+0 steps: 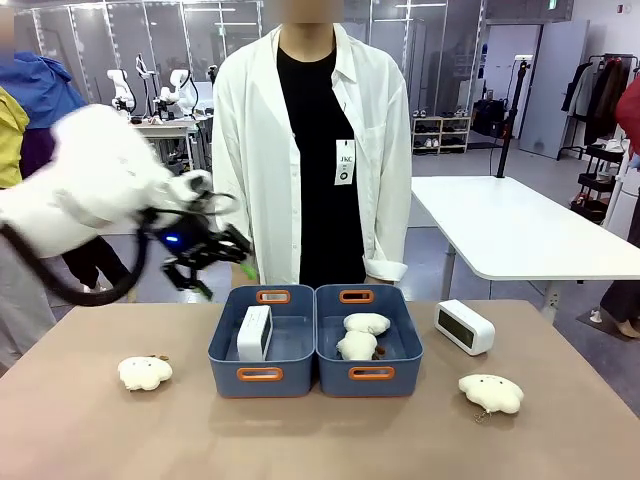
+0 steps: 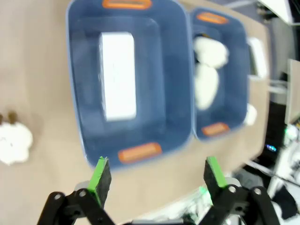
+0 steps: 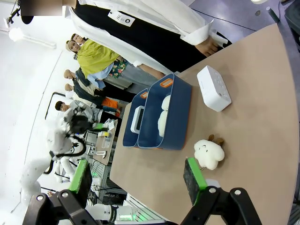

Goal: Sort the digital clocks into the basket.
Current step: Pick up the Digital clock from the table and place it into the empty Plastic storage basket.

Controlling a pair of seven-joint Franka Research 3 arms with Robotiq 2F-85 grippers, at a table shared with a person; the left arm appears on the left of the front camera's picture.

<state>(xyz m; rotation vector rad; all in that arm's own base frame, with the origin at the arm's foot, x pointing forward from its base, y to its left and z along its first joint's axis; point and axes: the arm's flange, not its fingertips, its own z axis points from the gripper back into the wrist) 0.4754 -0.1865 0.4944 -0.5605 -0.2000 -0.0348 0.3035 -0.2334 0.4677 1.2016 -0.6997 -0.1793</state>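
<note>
No wording can be read with certainty. A small white tag point(image 1: 344, 161) hangs on the front of the person's black shirt point(image 1: 250, 150), at the centre of the front view; it carries a short line of dark print near its top and a round dark mark below, both too small to make out; the same tag lies sideways at the upper left of the right wrist view, its print equally unclear. The digital clock point(image 1: 465, 327) on the table point(image 1: 100, 430), right of centre in the front view, has a dark screen; any digits there are too faint to tell.
</note>
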